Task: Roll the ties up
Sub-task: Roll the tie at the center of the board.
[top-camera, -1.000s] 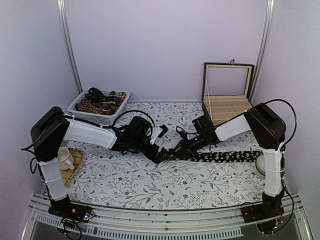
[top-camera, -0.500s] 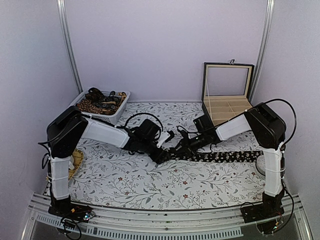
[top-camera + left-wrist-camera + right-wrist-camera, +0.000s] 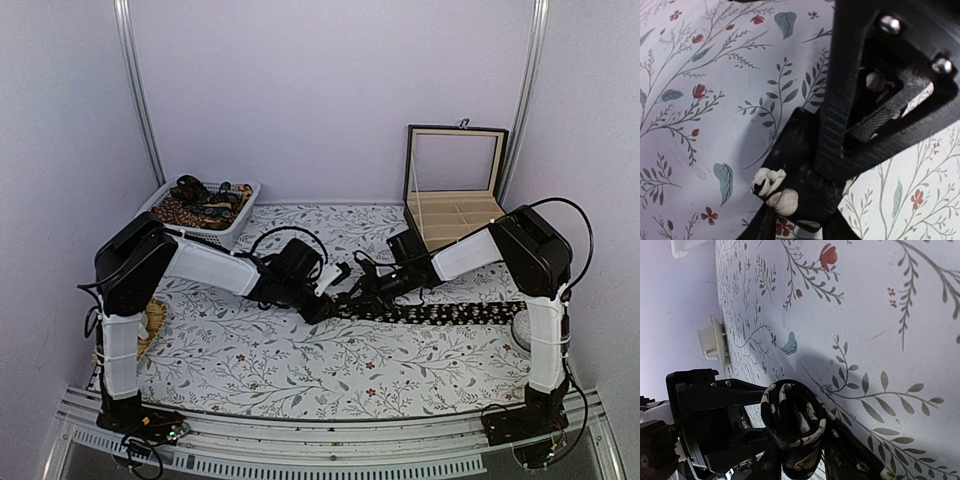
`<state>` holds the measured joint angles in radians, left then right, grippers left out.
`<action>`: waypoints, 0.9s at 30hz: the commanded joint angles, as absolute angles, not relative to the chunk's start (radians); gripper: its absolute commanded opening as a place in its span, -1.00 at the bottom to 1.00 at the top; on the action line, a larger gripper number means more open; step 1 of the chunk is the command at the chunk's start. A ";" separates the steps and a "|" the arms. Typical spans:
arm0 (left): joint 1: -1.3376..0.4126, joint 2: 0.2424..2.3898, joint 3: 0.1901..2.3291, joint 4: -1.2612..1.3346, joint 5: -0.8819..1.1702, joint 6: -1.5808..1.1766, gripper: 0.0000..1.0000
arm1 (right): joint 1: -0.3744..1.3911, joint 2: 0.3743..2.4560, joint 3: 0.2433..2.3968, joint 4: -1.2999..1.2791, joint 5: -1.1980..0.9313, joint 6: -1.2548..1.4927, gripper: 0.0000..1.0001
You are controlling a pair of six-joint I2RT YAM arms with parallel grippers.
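A black tie (image 3: 450,312) with pale flowers lies stretched across the table's right half. Its left end is wound into a small roll (image 3: 792,420). Both grippers meet at that roll. My left gripper (image 3: 322,306) comes from the left, and in the left wrist view its fingers (image 3: 759,231) press on the roll (image 3: 795,185). My right gripper (image 3: 352,300) comes from the right. The roll sits between its fingers (image 3: 837,460), but whether they squeeze it is unclear. The right gripper's black finger (image 3: 840,100) fills the upper right of the left wrist view.
A white basket (image 3: 160,222) holding more ties stands at the back left. An open wooden box (image 3: 455,215) with compartments stands at the back right. A woven mat (image 3: 152,322) lies by the left arm, and a pale round object (image 3: 522,330) sits by the right arm.
My left arm has reached further right and its jaws have come together on the rolled end. The right arm has stayed almost still at the roll.
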<state>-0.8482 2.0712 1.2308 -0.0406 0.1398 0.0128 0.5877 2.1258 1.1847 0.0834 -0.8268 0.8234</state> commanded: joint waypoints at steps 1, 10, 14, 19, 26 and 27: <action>-0.855 2.100 1.249 -0.063 0.154 0.017 -0.49 | 0.582 2.188 1.193 0.060 -0.806 0.815 -0.42; -0.853 2.054 1.214 -0.058 0.175 -0.002 -0.15 | 0.583 2.216 1.202 0.082 -0.837 0.830 -0.72; -0.819 1.979 1.135 0.013 0.239 -0.082 0.50 | 0.583 2.235 1.203 0.108 -0.864 0.854 -0.79; -0.739 1.930 1.079 0.098 0.383 -0.320 0.99 | 0.583 2.254 1.200 0.121 -0.876 0.867 -0.82; -0.689 2.038 1.035 0.301 0.568 -0.608 1.00 | 0.583 2.268 1.195 0.147 -0.894 0.890 -0.83; -0.689 2.049 1.029 0.329 0.576 -0.639 1.00 | 0.584 2.268 1.192 0.152 -0.894 0.894 -0.83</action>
